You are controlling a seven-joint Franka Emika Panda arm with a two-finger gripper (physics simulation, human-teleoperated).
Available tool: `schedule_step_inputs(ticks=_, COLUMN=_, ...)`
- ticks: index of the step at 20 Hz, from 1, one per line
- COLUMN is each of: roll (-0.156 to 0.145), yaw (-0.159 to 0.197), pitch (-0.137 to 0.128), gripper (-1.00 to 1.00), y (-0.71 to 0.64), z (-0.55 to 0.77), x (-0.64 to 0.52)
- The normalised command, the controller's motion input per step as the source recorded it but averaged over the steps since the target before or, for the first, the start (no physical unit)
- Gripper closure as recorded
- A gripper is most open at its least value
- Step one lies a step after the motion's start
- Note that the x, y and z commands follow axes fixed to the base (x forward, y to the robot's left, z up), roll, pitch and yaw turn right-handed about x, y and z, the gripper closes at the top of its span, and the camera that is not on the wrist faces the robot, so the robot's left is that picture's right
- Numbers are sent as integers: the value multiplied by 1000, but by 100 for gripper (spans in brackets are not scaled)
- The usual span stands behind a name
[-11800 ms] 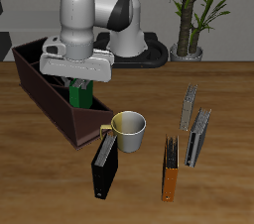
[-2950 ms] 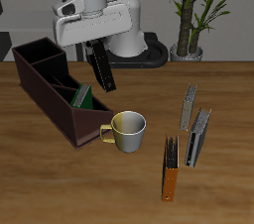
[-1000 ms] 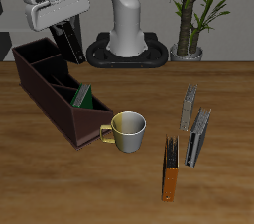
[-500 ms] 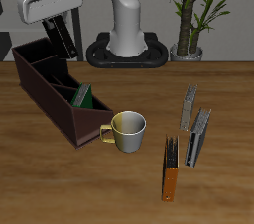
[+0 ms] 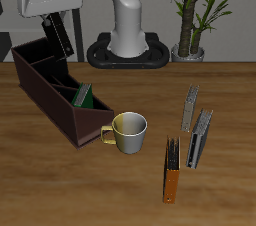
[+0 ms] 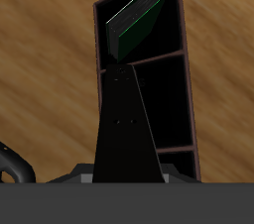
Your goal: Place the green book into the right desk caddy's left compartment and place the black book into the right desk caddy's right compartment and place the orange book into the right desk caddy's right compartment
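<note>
My gripper (image 5: 52, 20) is shut on the black book (image 5: 58, 36) and holds it tilted in the air above the back end of the right desk caddy (image 5: 48, 98). In the wrist view the black book (image 6: 127, 119) hangs over the dark maroon caddy (image 6: 189, 79), above its dividers. The green book (image 5: 83, 97) leans inside the caddy's small end section, the one nearest the mug; it also shows in the wrist view (image 6: 136, 18). The orange book (image 5: 172, 177) stands on the table near the front edge, far from the gripper.
A cream mug (image 5: 128, 131) stands close to the caddy's near end. Two slim grey books (image 5: 190, 108) (image 5: 201, 136) stand behind the orange book. The robot's base (image 5: 128, 52) and a potted plant (image 5: 190, 15) are at the table's back.
My gripper has carried the black book a little farther toward the caddy's back end and slightly higher. The books on the table, the green book and the mug have not moved.
</note>
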Motion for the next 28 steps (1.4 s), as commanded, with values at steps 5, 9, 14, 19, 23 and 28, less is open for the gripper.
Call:
schedule_step_inputs(ticks=5, roll=-32, yaw=16, pitch=26, gripper=100, y=-106, z=-188, x=-205)
schedule_step_inputs(ticks=9, roll=76, yaw=-21, pitch=29, gripper=100, y=-222, z=31, x=-339)
schedule_step_inputs(ticks=14, roll=4, yaw=-8, pitch=0, gripper=100, y=-303, z=190, x=-332)
schedule_step_inputs(ticks=19, roll=-11, yaw=-37, pitch=6, gripper=100, y=-225, z=207, x=-180)
schedule_step_inputs(ticks=23, roll=-20, yaw=29, pitch=-18, gripper=100, y=-208, z=194, x=-137)
schedule_step_inputs(ticks=28, roll=-56, yaw=-22, pitch=13, gripper=100, y=-314, z=125, x=65)
